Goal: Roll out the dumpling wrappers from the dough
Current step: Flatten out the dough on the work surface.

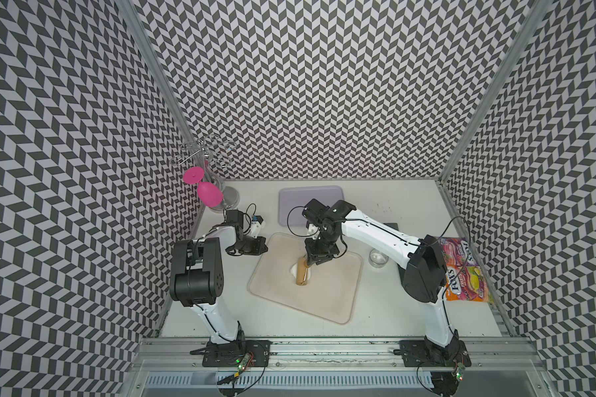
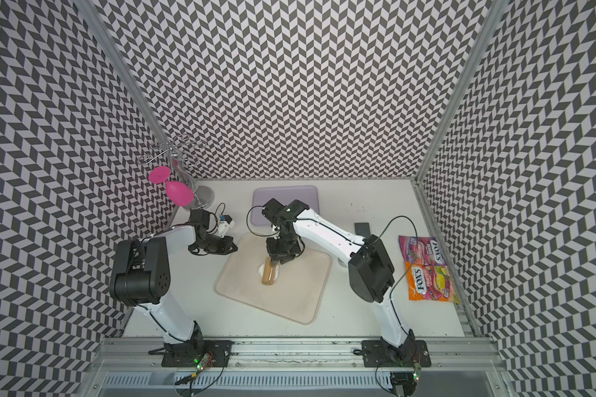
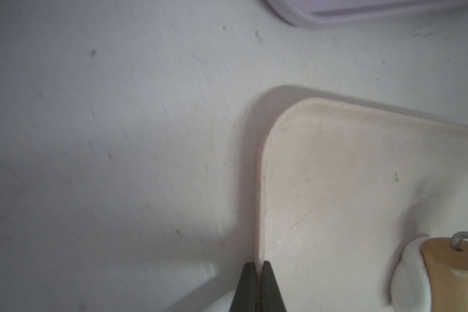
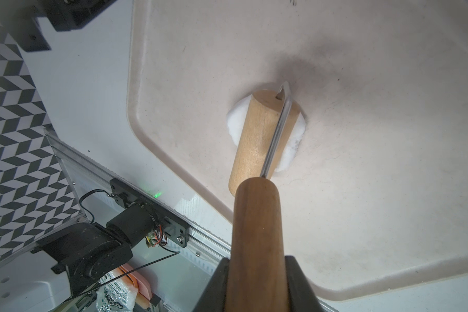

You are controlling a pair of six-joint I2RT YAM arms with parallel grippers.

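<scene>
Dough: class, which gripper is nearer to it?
Right. The right gripper holds the roller, which lies on the dough; the left gripper is off at the rim of the tray.

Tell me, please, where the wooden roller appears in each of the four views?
In a top view: the wooden roller lies mid-tray on the dough.
In a top view: the roller is again mid-tray, on the dough.
Left wrist: cropped at the picture's edge, resting on the dough.
Right wrist: mid-picture, its handle held in the right gripper.
Shared landmark: the beige tray under it.
</scene>
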